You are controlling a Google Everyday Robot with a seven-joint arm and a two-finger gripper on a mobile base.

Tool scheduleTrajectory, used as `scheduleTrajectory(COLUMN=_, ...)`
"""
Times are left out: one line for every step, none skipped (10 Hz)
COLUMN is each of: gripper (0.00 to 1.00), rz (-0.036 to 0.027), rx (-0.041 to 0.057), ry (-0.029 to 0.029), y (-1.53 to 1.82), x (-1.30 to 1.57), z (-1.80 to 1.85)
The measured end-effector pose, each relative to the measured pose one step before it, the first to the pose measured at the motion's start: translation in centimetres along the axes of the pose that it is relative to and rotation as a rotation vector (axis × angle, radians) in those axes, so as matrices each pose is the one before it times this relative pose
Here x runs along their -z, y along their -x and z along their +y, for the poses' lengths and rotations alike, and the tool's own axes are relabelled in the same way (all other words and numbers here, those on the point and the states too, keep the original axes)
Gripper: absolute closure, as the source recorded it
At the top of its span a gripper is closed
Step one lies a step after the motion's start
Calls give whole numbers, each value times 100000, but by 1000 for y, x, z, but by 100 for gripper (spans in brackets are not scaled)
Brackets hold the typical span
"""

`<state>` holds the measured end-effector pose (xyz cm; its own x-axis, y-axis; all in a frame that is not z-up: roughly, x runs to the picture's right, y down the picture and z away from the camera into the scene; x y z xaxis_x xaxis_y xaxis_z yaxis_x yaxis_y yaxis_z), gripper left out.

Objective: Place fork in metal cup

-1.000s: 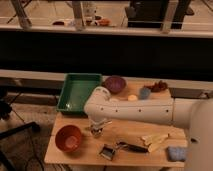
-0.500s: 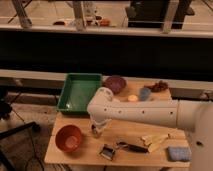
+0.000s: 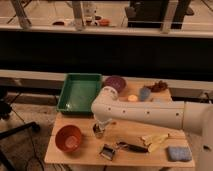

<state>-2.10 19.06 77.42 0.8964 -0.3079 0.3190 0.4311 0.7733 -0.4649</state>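
My gripper point(image 3: 101, 125) hangs from the white arm point(image 3: 150, 113) over the middle-left of the wooden table point(image 3: 85, 155). The small shiny metal part at its tip is the gripper's own fingers. A dark-handled utensil point(image 3: 131, 146), which looks like the fork, lies flat on the table to the right of the gripper and near the front edge. I cannot tell whether the gripper holds anything.
An orange bowl point(image 3: 68, 138) sits left of the gripper. A squarish metal piece point(image 3: 107, 151) lies at the front edge. A green tray point(image 3: 80, 92) and a purple bowl point(image 3: 115, 83) are at the back. A yellow item point(image 3: 155, 140) and a blue sponge point(image 3: 178, 153) are at the right.
The gripper has shifted slightly right and down. The utensil and the other objects have not moved.
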Motion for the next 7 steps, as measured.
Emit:
scheduleTrajectory(gripper=95, rz=-41, rx=-199, ry=-305, y=-859, x=19, z=330)
scheduleTrajectory(gripper=95, rz=-265, rx=-169, ry=-226, y=-818, x=-28, z=434)
scheduleTrajectory(gripper=95, rz=-257, rx=-372, ry=-38, y=-275, x=-28, z=204)
scheduleTrajectory(gripper=95, rz=-658, rx=-155, ry=-35, y=270, x=-116, z=-61)
scheduleTrajectory(gripper=95, rz=-275, rx=-232, ry=73, y=284, x=-95, z=-95)
scheduleTrajectory(gripper=95, rz=-194, rx=-51, ry=-122, y=176, x=0, z=-83)
scheduleTrajectory(gripper=95, rz=-275, rx=-1123, ry=-63, y=-417, x=-27, z=201)
